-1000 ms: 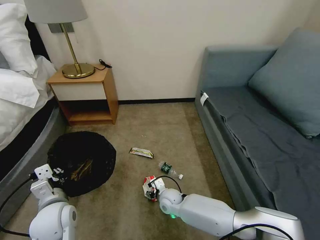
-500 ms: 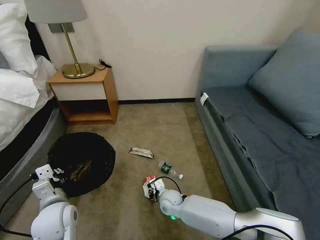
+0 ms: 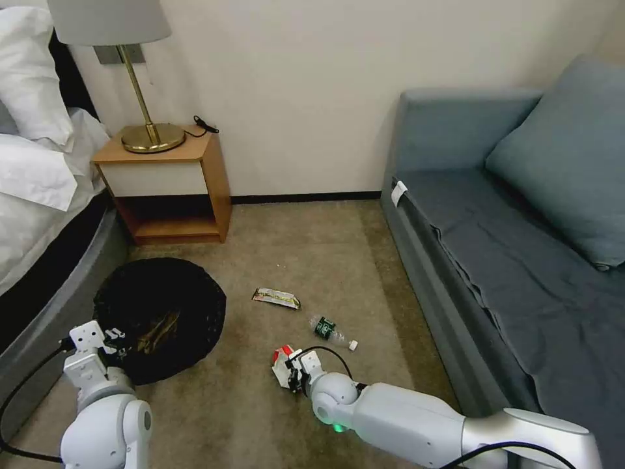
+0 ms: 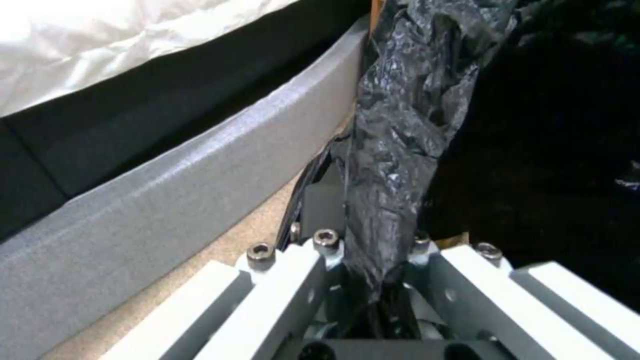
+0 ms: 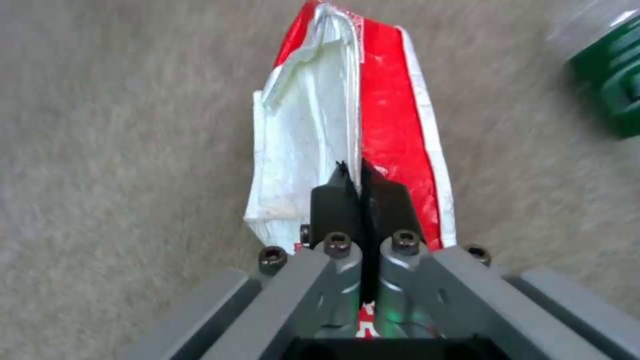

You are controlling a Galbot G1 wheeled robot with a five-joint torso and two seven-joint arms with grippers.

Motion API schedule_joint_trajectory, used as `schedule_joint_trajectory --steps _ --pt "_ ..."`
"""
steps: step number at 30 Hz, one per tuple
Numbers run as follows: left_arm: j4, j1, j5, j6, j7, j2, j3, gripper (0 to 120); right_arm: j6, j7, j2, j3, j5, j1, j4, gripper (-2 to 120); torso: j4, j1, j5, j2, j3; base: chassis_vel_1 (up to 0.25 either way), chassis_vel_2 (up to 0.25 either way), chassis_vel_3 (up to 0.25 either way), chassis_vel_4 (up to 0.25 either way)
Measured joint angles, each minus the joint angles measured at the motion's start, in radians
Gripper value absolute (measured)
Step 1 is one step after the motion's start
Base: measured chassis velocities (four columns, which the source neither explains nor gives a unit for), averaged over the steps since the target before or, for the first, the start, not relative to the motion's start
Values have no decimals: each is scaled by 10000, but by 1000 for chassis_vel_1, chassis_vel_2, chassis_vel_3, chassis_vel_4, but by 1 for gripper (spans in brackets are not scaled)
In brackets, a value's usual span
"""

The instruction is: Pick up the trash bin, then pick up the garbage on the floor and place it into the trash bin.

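Note:
The trash bin (image 3: 159,306), lined with a crinkly black bag, tilts toward me at the left beside the bed. My left gripper (image 3: 116,339) is shut on the bag-covered rim (image 4: 393,150) at the bin's near edge. A brown crumpled piece (image 3: 159,331) lies inside the bin. My right gripper (image 3: 294,372) is shut on the crushed red-and-white packet (image 3: 280,360), low over the carpet; its black fingertips (image 5: 343,190) pinch the packet (image 5: 373,100). The small clear bottle (image 3: 329,329) with a green label (image 5: 610,85) lies just beyond. The flat snack wrapper (image 3: 276,298) lies farther off on the carpet.
A grey bed base (image 4: 167,190) runs close along the bin's left side. A wooden nightstand (image 3: 170,189) with a brass lamp (image 3: 148,130) stands against the back wall. A blue-grey sofa (image 3: 495,260) bounds the right. Open carpet lies between bin and packet.
My right gripper has shifted a little to the left and up with the red-and-white packet in it. The left arm and the bin have barely moved.

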Motion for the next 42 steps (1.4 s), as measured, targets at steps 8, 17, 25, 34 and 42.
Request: schedule_joint_trajectory --steps 8,17,25,34,42 --pt "103 63 -76 70 6 0 107 1 199 49 -1277 1088 0 245 1318 0 -3 0 1 0 0 0 0 0 0" --pt "250 40 -92 127 3 0 230 1 254 360 -1614 2559 1008 555 4143 0 -2 0 -1 0 0 0 0 0 0" --pt "411 -12 -37 230 -2 0 470 1 557 1076 9 2252 1599 1005 5384 0 2 0 -3 1 0 0 0 0 0" --pt "513 -28 152 326 9 0 698 1 902 1397 1559 960 1078 810 4753 0 0 0 -3 1 0 0 0 0 0" --pt "441 23 139 319 3 0 743 1 984 1492 2069 323 328 425 3689 0 0 0 -2 1 0 0 0 0 0"
